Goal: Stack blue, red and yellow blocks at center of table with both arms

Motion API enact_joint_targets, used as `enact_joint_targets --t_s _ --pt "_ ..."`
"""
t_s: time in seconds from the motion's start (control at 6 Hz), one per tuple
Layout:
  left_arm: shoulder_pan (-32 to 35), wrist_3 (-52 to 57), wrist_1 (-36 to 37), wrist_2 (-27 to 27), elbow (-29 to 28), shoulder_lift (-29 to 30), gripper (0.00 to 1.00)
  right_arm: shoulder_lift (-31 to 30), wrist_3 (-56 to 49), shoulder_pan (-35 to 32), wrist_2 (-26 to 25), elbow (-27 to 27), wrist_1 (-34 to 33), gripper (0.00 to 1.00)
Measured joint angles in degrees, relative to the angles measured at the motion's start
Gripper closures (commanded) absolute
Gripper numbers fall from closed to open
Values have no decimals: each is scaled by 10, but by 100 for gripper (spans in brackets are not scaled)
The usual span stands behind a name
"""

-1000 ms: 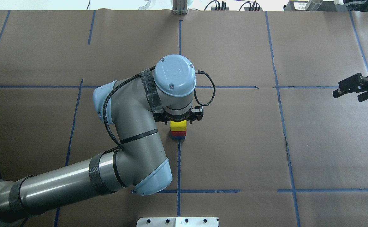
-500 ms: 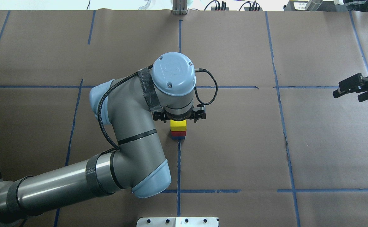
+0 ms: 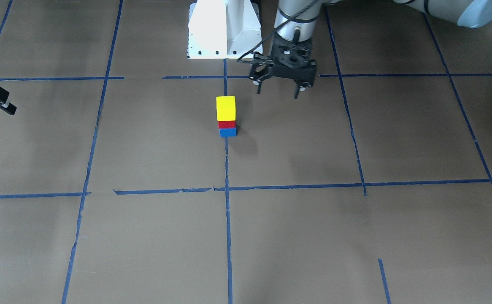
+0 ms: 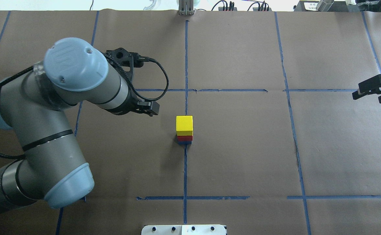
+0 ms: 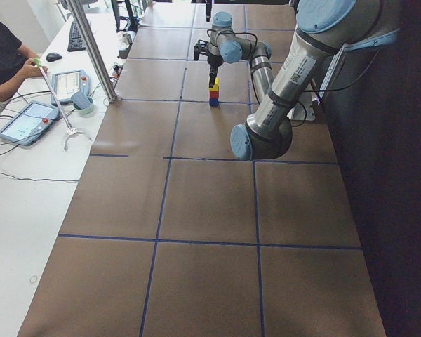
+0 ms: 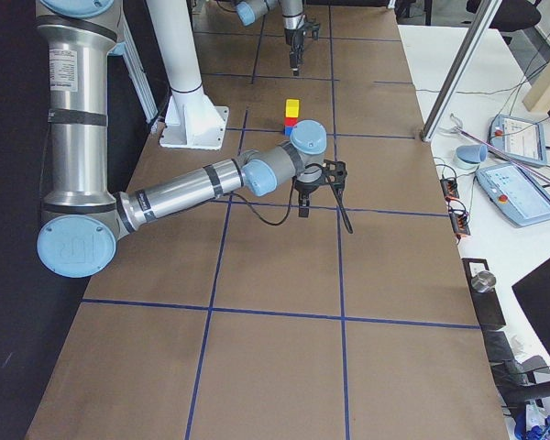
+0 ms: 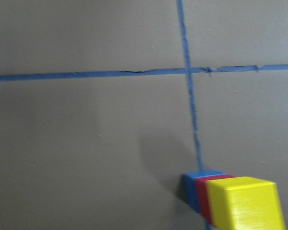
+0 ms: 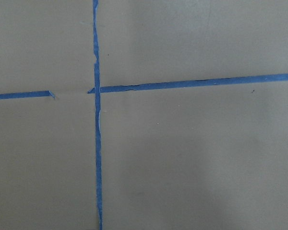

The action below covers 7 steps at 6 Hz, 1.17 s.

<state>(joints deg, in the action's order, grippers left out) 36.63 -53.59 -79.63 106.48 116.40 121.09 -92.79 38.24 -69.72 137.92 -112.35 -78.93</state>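
Observation:
A yellow block (image 4: pixel 184 125) sits on a red block (image 4: pixel 184 138), which sits on a blue block (image 4: pixel 184 142), making one upright stack at the table's centre on a blue tape line. In the front-facing view the yellow (image 3: pixel 225 108), red (image 3: pixel 227 124) and blue (image 3: pixel 228 132) blocks stand free. My left gripper (image 3: pixel 277 92) hangs open and empty, apart from the stack on my left side. The left wrist view shows the stack (image 7: pixel 230 201) at its lower right. My right gripper (image 4: pixel 372 91) is open and empty at the table's far right edge.
Brown paper covers the table, with a grid of blue tape lines (image 4: pixel 185 163). The white robot base plate (image 3: pixel 225 29) is at my side of the table. An operator (image 5: pixel 3 49) sits by tablets on a side table beyond the far edge.
My left gripper, which stood open around the yellow block, has lifted off and swung away to my left. The stack stays standing. My right gripper has shifted slightly right.

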Motion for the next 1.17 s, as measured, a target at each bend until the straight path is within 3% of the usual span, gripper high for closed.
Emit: enact_joint_targets --t_s 0.33,0.67,1.0,1.17 --pt "124 203 -76 91 23 -172 0 -18 -94 -53 -2 13 -5 0" --pt "279 413 -125 198 -8 -308 0 -40 -244 -111 -6 64 -7 0" --pt "426 594 -126 271 -114 -347 0 -44 -353 -164 -8 111 -38 0" --pt "462 624 -123 289 -154 -351 0 -43 -393 -185 -8 113 -74 0"
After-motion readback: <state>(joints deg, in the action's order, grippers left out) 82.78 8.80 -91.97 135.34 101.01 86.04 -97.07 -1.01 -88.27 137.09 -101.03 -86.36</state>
